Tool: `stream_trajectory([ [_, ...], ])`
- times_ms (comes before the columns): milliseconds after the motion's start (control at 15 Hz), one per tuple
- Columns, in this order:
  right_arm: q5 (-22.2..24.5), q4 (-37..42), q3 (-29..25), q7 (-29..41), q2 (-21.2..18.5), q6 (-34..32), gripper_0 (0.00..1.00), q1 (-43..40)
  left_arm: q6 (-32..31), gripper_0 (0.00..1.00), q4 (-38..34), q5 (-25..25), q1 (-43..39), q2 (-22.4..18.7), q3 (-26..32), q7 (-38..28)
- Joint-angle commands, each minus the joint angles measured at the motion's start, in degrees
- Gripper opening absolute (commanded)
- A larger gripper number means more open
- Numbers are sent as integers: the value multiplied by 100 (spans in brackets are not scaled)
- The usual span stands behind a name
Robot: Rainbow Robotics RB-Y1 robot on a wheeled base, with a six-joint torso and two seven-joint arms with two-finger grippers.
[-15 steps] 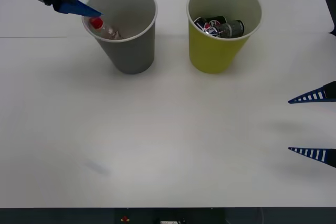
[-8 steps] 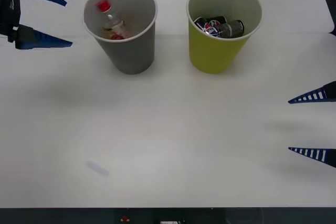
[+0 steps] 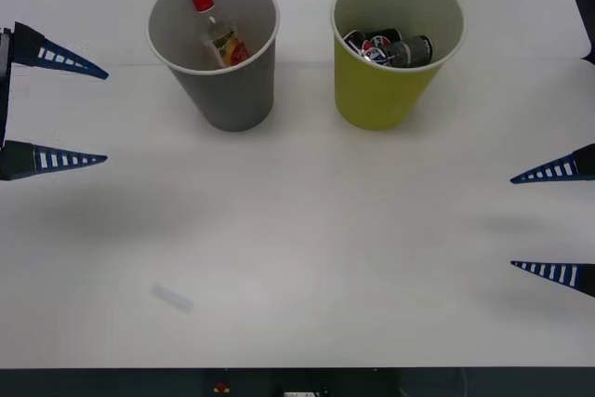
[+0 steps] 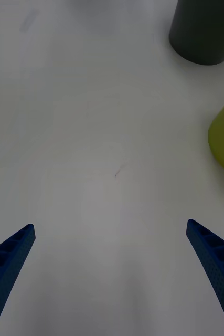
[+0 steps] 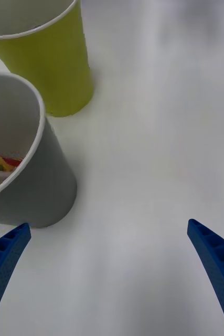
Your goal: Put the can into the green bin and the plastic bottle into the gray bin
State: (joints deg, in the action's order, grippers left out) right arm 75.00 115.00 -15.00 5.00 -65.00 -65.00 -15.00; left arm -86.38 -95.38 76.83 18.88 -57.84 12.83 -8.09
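- The right pincer (image 3: 556, 222) is seen at the right edge of the white desk (image 3: 307, 230), its two blue ribbed fingers spread wide with nothing between them.
- The left pincer (image 3: 60, 111) is found at the left edge of the desk, also spread wide and empty.
- A small pale scrap (image 3: 172, 297) is seen on the desk, nearer than the left pincer and to its right.
- The gray bin (image 3: 216, 90) is stood upright beyond and to the right of the left pincer; the plastic bottle (image 3: 219, 33) is held inside it, tilted, red cap up.
- The green bin (image 3: 383, 86) is stood upright just beside the gray bin, beyond and to the left of the right pincer, apart from it; the can (image 3: 409, 49) is lying inside with other dark cans.
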Motion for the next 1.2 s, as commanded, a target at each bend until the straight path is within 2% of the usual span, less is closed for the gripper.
stream_trajectory([
  [67, 0, 0, 0, 0, 0, 0, 100, 0, 130, 100, -279, -353, -693, -131, 158, 492],
  [267, 0, 0, 0, 0, 0, 0, 100, 0, 139, 100, -543, -555, -1405, -131, 492, 861],
  [600, 0, 0, 0, 0, 0, 0, 100, 0, 139, 100, -982, -766, -2415, -149, 852, 1037],
  [1200, 0, 0, 0, 0, 0, 0, 100, 0, 86, 100, -1035, -792, -2714, -175, 861, 1222],
])
